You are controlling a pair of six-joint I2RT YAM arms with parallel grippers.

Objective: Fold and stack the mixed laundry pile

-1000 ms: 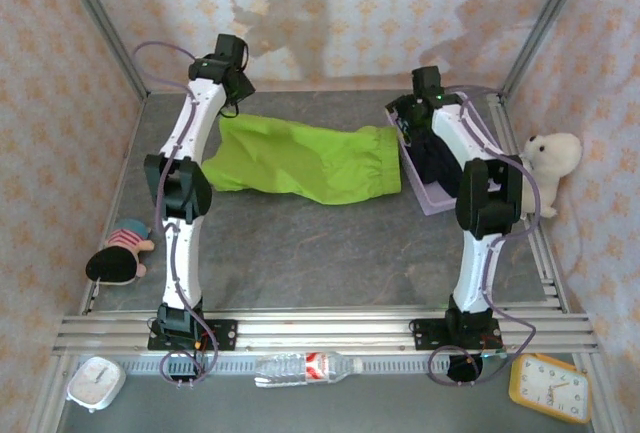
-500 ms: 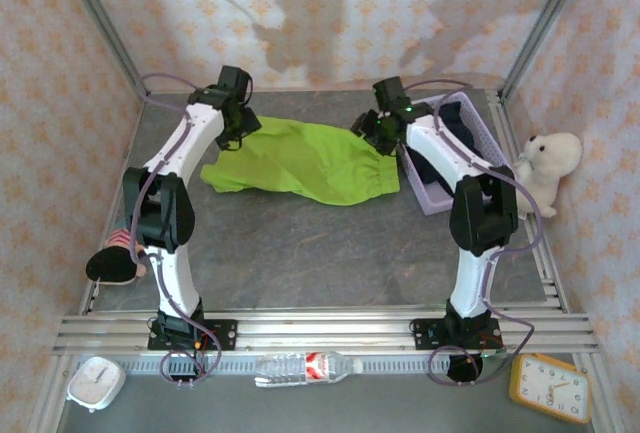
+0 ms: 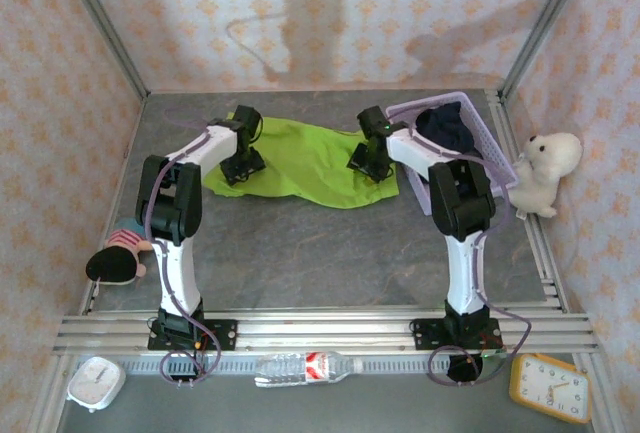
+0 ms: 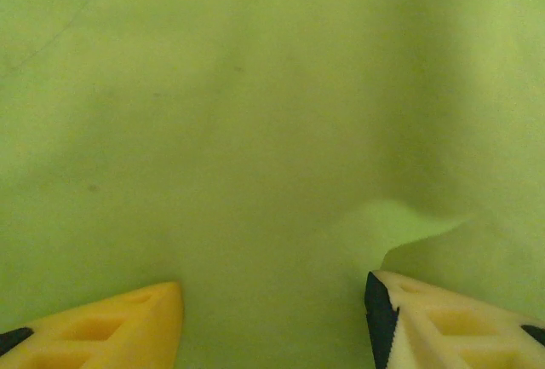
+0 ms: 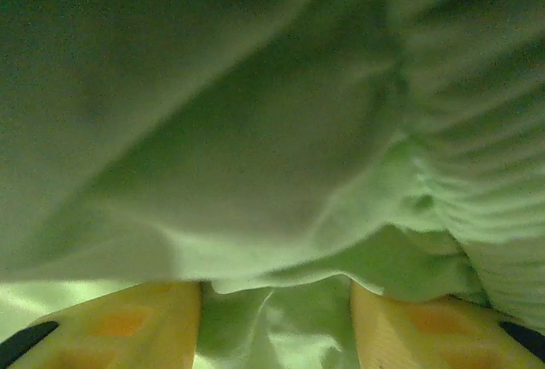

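Grip status: left claw (image 4: 272, 291) part-open, tips pressed on flat lime-green garment (image 4: 255, 113), nothing pinched. Right claw (image 5: 274, 294) narrower, bunched fold between tips; hold uncertain. Garment spread on desk (image 3: 320, 243): light, limp, likely to slide and sag; best pinched at hem corners. Navy garment (image 3: 447, 128) heaped in lavender basket (image 3: 497, 158).

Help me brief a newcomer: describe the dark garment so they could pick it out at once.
Look to the far right corner of the grey table, where a lavender perforated basket stands beside a white plush toy. The dark navy garment lies bunched inside it. Its neighbour, the lime-green garment, is bright and spread flat on the table instead.
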